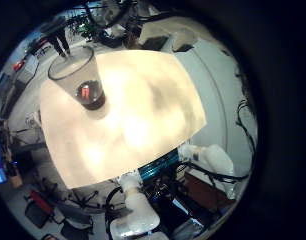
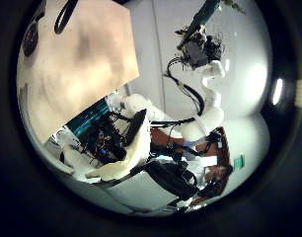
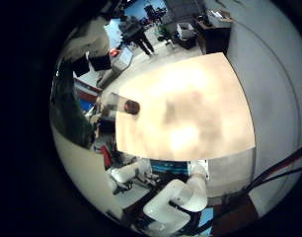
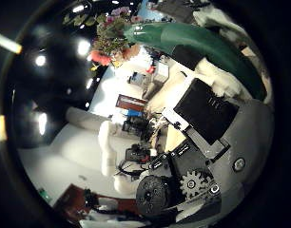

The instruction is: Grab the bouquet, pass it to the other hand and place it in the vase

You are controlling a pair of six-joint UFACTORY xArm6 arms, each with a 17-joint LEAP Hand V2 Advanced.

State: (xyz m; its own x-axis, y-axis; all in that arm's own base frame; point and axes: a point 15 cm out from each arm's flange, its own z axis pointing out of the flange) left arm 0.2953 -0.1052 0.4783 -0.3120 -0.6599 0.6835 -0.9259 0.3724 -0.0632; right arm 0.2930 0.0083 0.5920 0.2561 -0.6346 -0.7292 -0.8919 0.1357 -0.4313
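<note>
Green-stemmed bouquet [image 4: 136,38] gripped in right hand [image 4: 198,123], vase [image 1: 78,75] on table [image 1: 143,110], left hand unseen

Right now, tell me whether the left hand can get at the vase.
Probably yes. The vase stands alone on the table, below the left hand's palm, with nothing beside or over it. The bouquet is up in the right hand, out of the way.

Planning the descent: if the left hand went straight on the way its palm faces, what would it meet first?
Probably the bare pale tabletop, which fills the middle of its palm view. The clear glass vase stands off that line; depth unclear.
</note>
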